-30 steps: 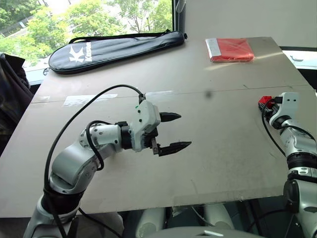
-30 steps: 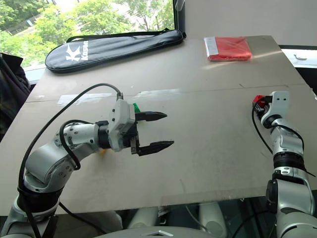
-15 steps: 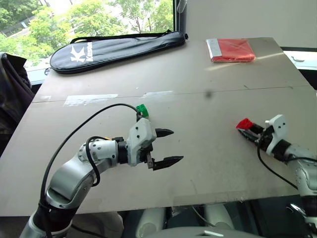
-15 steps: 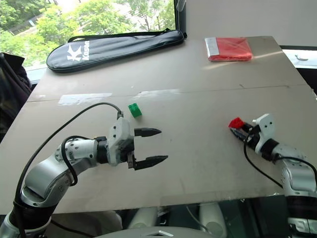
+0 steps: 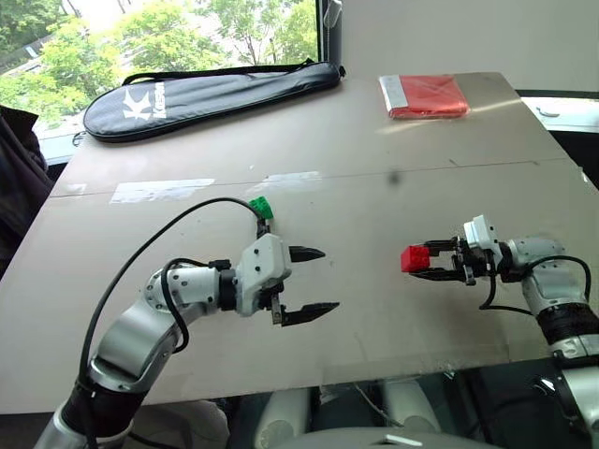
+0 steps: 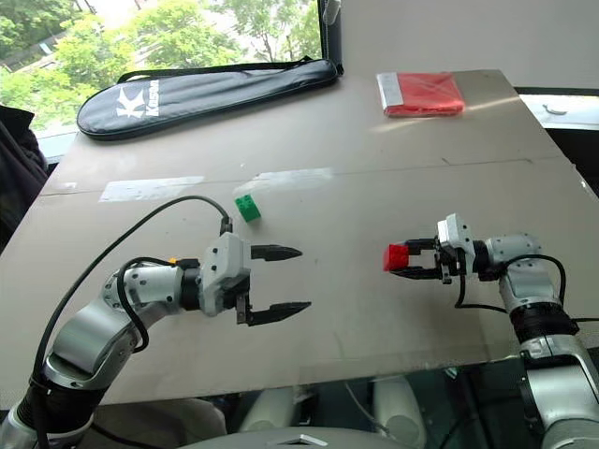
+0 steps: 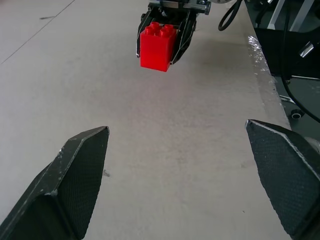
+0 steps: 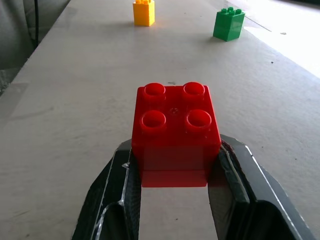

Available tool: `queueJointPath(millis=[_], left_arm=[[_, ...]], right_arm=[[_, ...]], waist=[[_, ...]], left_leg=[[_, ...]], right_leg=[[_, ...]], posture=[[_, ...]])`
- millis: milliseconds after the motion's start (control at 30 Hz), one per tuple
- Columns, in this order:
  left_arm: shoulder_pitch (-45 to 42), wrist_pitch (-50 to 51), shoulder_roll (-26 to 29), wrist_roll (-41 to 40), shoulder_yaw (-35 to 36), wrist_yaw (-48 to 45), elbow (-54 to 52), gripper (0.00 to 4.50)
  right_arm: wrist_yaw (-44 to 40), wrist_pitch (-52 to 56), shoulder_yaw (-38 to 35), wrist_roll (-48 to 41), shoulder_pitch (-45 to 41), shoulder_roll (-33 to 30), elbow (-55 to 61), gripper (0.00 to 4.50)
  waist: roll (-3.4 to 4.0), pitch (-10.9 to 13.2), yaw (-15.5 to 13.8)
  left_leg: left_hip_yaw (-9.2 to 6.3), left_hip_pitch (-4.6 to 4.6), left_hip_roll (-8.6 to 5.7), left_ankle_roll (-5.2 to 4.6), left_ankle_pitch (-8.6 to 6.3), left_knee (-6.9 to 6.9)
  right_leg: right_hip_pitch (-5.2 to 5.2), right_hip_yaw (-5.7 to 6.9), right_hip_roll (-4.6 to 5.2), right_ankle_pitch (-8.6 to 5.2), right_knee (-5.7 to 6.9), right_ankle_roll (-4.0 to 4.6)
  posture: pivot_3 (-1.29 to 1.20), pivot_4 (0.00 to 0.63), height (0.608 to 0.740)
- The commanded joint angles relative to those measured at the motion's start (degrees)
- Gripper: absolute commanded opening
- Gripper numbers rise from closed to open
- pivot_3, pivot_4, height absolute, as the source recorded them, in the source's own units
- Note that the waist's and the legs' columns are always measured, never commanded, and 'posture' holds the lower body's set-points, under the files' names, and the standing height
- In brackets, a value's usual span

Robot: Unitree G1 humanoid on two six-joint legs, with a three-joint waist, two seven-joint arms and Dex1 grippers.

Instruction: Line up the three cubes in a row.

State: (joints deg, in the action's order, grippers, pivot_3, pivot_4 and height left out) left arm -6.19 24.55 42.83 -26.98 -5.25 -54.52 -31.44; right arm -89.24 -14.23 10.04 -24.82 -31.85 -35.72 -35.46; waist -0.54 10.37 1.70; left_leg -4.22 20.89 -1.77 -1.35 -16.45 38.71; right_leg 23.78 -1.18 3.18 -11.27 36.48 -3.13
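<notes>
Gripping the red cube (image 5: 415, 258) studs-up, the right gripper (image 5: 432, 261) points toward the left gripper (image 5: 312, 281), whose jaws stand wide apart. Green cube (image 5: 261, 208) and yellow cube (image 8: 143, 12) sit upright beyond.

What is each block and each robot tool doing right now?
Red cube: held off the table, studs up.
Green cube: resting on the table, free.
Yellow cube: resting on the table, free.
Right tool: shut on the red cube.
Left tool: open, holding nothing.

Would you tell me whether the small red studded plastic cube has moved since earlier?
Yes: the red cube, held by the right gripper, moved leftward, away from the table's right edge.
</notes>
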Motion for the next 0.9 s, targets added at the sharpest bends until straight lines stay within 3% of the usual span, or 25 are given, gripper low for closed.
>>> queueJointPath(millis=[33,400,467,500,600,633,900], left_arm=[[1.55,-1.14,-0.26,-0.01,2.04,1.66,-3.66,4.50],[1.33,-0.15,-0.23,-0.12,1.61,3.85,-5.00,4.50],[1.23,0.05,-0.10,-0.25,1.75,4.04,-5.19,4.50],[1.23,0.12,-0.07,-0.30,1.82,4.07,-5.26,4.50],[1.26,0.26,-0.03,-0.35,1.92,4.12,-5.43,4.50],[1.28,0.34,0.00,-0.39,1.92,4.12,-5.53,4.50],[2.05,0.84,0.19,-1.02,2.10,3.54,-5.90,4.50]], right_arm=[[-3.26,-5.99,7.53,-0.94,-6.49,-1.99,-8.14,1.29],[-3.26,-13.68,21.27,-2.62,-15.87,-0.85,-21.78,1.29],[-3.26,-14.75,21.33,-1.80,-17.38,0.36,-24.34,2.33],[-3.26,-15.21,21.32,-1.53,-17.84,0.71,-25.17,2.56],[-3.26,-16.97,20.70,-0.86,-18.70,1.51,-27.00,4.08],[-3.26,-17.28,20.08,-0.64,-19.07,1.81,-27.62,4.40],[-3.26,-18.08,14.03,2.50,-20.86,1.62,-31.36,4.40]], waist=[[0.01,0.01,0.09],[0.01,0.01,-0.58],[0.01,0.01,-0.57],[0.01,0.01,-0.59],[0.02,0.02,-0.68],[0.02,0.02,-0.68],[0.03,0.03,-0.70]], left_leg=[[0.05,0.01,0.00,0.00,0.00,-0.04],[0.07,-0.02,-0.01,-0.01,0.00,-0.19],[0.06,-0.03,-0.01,0.00,0.00,-0.19],[0.06,-0.04,0.00,0.00,0.00,-0.19],[0.02,-0.03,0.00,0.02,0.01,-0.19],[0.02,-0.03,0.00,0.02,0.02,-0.19],[0.02,-0.02,-0.01,0.03,0.02,-0.21]], right_leg=[[0.02,-0.04,0.02,0.00,-0.06,0.01],[0.01,-0.05,0.01,-0.04,-0.21,0.10],[0.00,-0.05,-0.01,-0.04,-0.19,0.12],[0.00,-0.05,-0.02,-0.03,-0.19,0.13],[0.00,-0.02,-0.03,-0.02,-0.17,0.13],[0.00,-0.02,-0.03,-0.01,-0.17,0.11],[0.01,-0.02,-0.03,0.02,-0.17,0.07]], posture=[[0.00,0.150,0.712],[0.00,0.150,0.712],[0.00,0.150,0.712],[0.00,0.150,0.712],[0.00,0.150,0.712],[0.00,0.150,0.712],[0.00,0.150,0.712]])
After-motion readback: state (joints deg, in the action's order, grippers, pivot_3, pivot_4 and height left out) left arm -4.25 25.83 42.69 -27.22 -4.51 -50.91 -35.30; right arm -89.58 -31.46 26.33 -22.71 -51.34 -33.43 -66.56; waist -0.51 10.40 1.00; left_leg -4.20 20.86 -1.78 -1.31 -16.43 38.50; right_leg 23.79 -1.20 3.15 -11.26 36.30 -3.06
